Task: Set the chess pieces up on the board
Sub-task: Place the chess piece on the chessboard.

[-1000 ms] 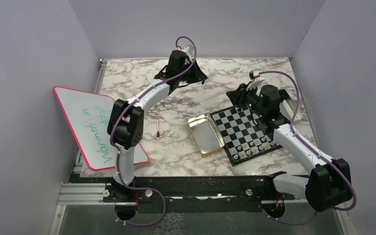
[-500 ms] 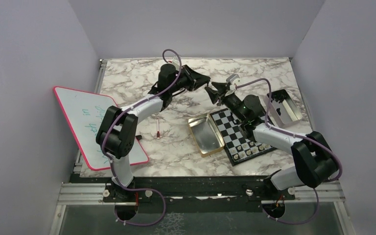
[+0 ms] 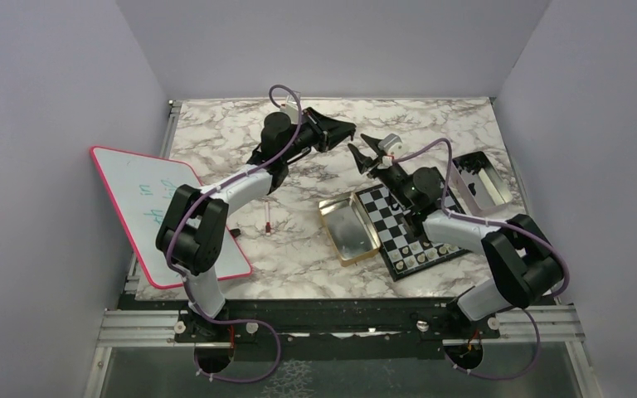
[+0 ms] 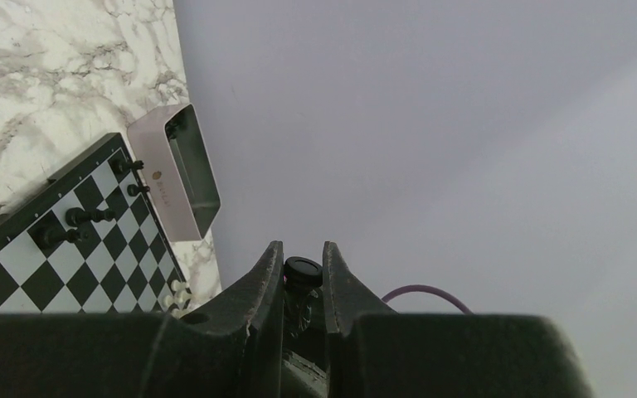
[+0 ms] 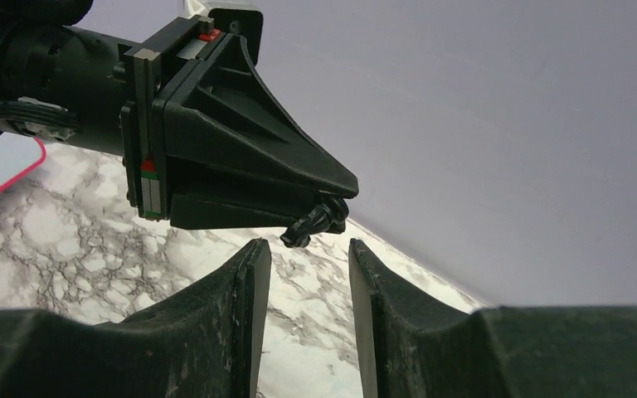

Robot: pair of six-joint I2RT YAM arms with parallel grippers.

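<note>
Between the fingertips of the left pincer [image 4: 301,249]: one small black knobbed chess piece [image 5: 315,222], clamped and held clear of the marbled tabletop [image 3: 240,124]. Facing it tip to tip: right pincer [image 5: 307,246], jaws parted, nothing between them, the piece just ahead of its tips. Beneath and behind the right pincer: small black-and-grey checked chessboard [image 3: 386,220], lying flat, several chessmen [image 3: 427,247] along its near rows.

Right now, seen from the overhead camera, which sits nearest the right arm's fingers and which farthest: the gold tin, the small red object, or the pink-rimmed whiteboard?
From the right fingers, in the top view:
1. The gold tin, nearer the arm bases, beside the board.
2. The small red object, further left on the marble.
3. The whiteboard, at the far left edge.
</note>
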